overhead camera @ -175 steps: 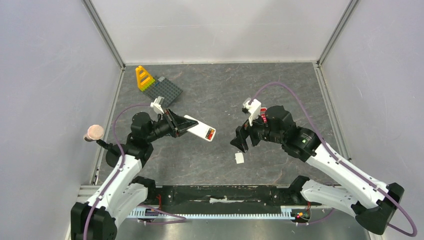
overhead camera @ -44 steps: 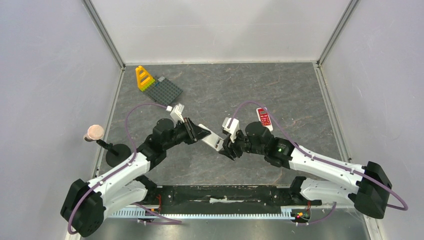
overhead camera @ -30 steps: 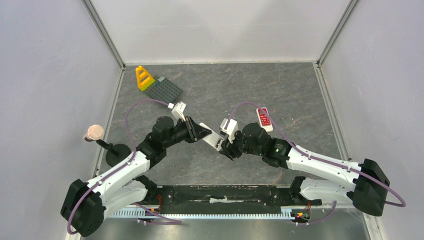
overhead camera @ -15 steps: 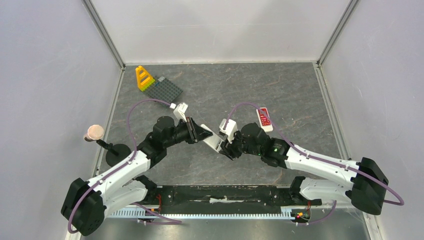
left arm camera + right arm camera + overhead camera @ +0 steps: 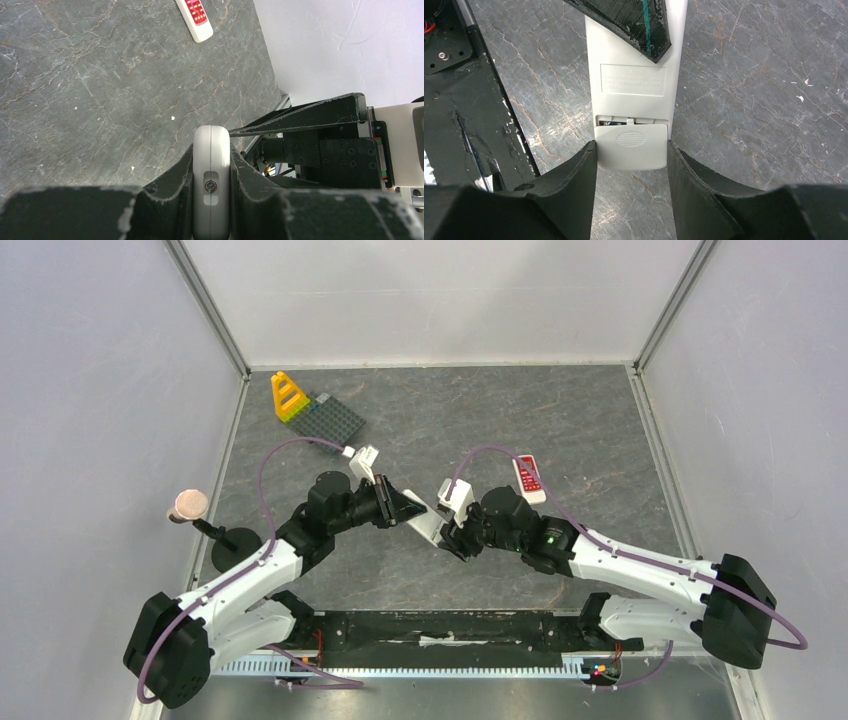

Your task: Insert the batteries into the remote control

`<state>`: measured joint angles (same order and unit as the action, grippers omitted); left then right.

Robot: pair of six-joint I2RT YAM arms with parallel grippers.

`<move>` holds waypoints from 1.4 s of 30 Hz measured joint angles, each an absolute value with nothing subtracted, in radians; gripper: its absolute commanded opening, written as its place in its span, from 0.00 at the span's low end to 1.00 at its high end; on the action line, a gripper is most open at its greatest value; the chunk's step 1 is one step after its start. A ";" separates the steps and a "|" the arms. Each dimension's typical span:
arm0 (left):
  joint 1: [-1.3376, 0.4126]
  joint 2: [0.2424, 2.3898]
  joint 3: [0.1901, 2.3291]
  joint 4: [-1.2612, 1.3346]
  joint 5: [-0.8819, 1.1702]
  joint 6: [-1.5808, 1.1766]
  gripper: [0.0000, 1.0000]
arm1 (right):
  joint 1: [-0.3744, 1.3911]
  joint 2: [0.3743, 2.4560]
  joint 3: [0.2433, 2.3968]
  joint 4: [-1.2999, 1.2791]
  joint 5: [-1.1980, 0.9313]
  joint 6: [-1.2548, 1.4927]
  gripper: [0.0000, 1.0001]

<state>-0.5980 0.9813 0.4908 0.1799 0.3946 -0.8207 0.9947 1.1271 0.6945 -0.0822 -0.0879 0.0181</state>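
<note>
Right wrist view: my right claw (image 5: pixel 631 150) pinched the cover (image 5: pixel 631 142), slightly ajar, on the remote (image 5: pixel 633 80); my left claw (image 5: pixel 211 167) clamped its other end.

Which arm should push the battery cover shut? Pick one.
Right. The right gripper has its fingers on both sides of the battery cover, which is not fully closed on the remote. The left gripper only holds that remote.

Left arm (image 5: pixel 240 580), right arm (image 5: pixel 640 562): white shells, black joints, purple cables (image 5: pixel 285 446). Green LED (image 5: pixel 548 536) right of centre. Right gripper (image 5: pixel 631 147) fingers (image 5: pixel 569 190) black, scuffed.
</note>
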 measured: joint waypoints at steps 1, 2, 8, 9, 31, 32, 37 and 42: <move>-0.598 0.981 0.491 0.180 0.395 -0.821 0.02 | 0.996 1.128 0.694 -0.081 -0.087 0.018 0.38; -0.598 0.982 0.491 0.180 0.395 -0.821 0.02 | 0.996 1.128 0.694 -0.081 -0.085 0.018 0.39; -0.598 0.990 0.491 0.181 0.397 -0.821 0.02 | 0.998 1.139 0.695 -0.075 -0.079 0.019 0.38; -0.598 0.992 0.491 0.181 0.397 -0.821 0.02 | 0.998 1.142 0.696 -0.075 -0.078 0.019 0.39; -0.590 1.015 0.491 0.199 0.402 -0.855 0.02 | 0.998 1.222 0.799 -0.174 -0.051 0.085 0.42; -0.590 1.015 0.491 0.199 0.402 -0.860 0.02 | 0.998 1.222 0.802 -0.179 -0.050 0.085 0.42; -0.590 1.015 0.491 0.199 0.403 -0.881 0.02 | 0.998 1.225 0.813 -0.197 -0.047 0.085 0.44; -0.590 1.021 0.491 0.200 0.403 -0.900 0.02 | 0.998 1.232 0.824 -0.213 -0.048 0.088 0.49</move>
<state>-0.5903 1.0214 0.4908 0.2005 0.4026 -0.9001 0.9977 1.2316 0.8238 -0.2134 -0.0483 0.0875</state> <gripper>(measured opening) 0.277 0.508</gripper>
